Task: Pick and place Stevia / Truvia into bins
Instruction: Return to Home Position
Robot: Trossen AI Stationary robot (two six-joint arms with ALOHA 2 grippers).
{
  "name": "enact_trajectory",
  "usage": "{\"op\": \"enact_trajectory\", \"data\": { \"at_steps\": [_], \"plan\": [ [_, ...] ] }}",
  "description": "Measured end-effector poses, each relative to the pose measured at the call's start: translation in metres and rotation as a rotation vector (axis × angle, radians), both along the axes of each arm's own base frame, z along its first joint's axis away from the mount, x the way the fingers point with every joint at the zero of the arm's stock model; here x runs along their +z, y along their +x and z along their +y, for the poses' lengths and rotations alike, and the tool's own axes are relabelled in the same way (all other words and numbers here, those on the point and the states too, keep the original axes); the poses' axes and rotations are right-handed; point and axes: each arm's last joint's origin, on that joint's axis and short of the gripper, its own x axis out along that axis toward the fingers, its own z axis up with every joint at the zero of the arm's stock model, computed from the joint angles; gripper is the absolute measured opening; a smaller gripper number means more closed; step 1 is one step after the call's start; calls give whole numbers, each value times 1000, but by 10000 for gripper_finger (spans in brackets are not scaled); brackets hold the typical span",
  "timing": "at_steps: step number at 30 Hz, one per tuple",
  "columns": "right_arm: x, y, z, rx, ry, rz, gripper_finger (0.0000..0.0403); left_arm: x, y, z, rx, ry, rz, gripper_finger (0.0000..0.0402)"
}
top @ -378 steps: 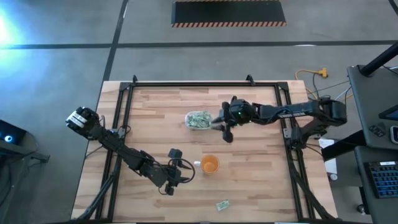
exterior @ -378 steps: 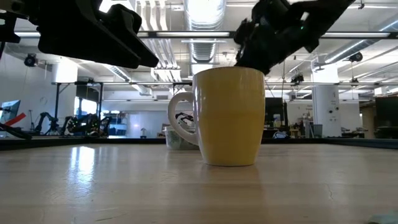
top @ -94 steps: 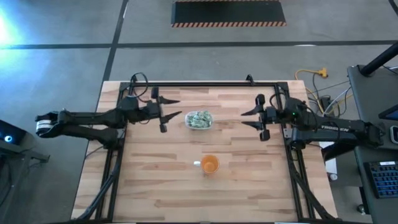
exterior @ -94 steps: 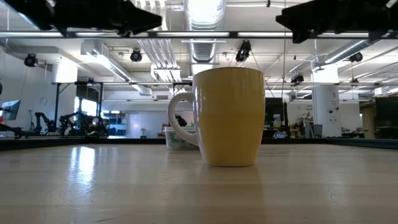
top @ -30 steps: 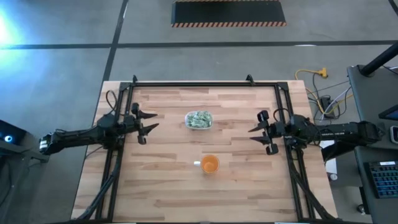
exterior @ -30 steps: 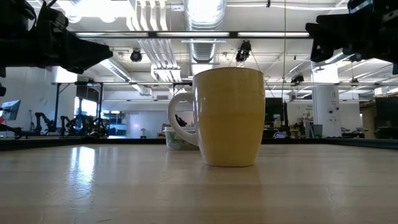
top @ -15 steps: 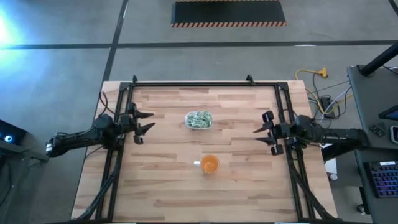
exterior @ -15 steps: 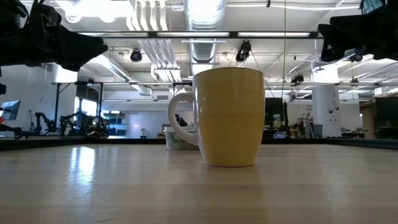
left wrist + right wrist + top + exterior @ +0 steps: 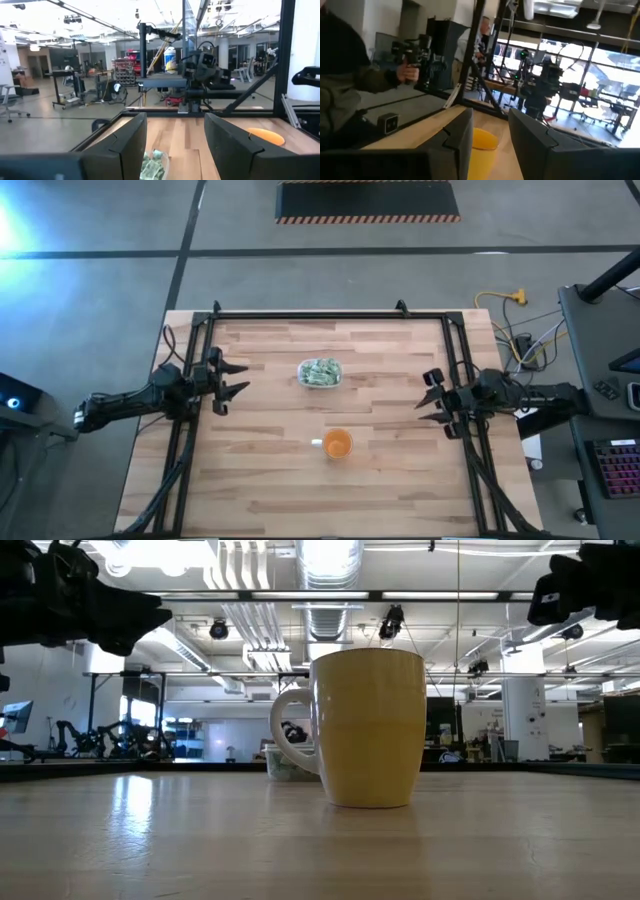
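Homing both arms now that the sachets look binned

Nearest the front edge of the bench [image 9: 270, 480] stands the orange cup [image 9: 338, 445], upright, its pale handle turned toward the left arm's side. Farther back, the right tool [image 9: 425, 397] hovers at the bench's right edge, its two fingers partly spread with nothing between them. A little farther again, the left tool [image 9: 238, 377] hangs at the left edge, likewise spread and empty. Both point inward across the boards. Between them, nearer the left tool, sits the clear tub [image 9: 301, 372], and the Stevia / Truvia sachets [image 9: 321, 371] lie heaped inside it. No sachet shows loose on the boards in the high view.

By this layout the picking appears finished, and the step in hand is the return of both arms to rest. The next move seems to call for no grasp at all. Each arm would fold back over its own side of the bench, keeping its tool off the black frame [image 9: 300, 315] that runs round the boards. Neither should reach toward the tub or the cup, so that the heap stays undisturbed.
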Motion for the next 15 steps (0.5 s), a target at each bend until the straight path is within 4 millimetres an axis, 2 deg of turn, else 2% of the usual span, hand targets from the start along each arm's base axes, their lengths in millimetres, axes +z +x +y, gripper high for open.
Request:
{"op": "enact_trajectory", "data": {
  "at_steps": [4,11,15],
  "plan": [
    [-2,0,0,-58,0,10,112,0,0,0,0,0,-3,183],
    [-14,3,-9,-374,156,168,114,-6,1,0,5,4,66,183],
    [-14,3,-10,-405,178,171,116,-9,2,1,5,-11,91,183]
  ]
}}
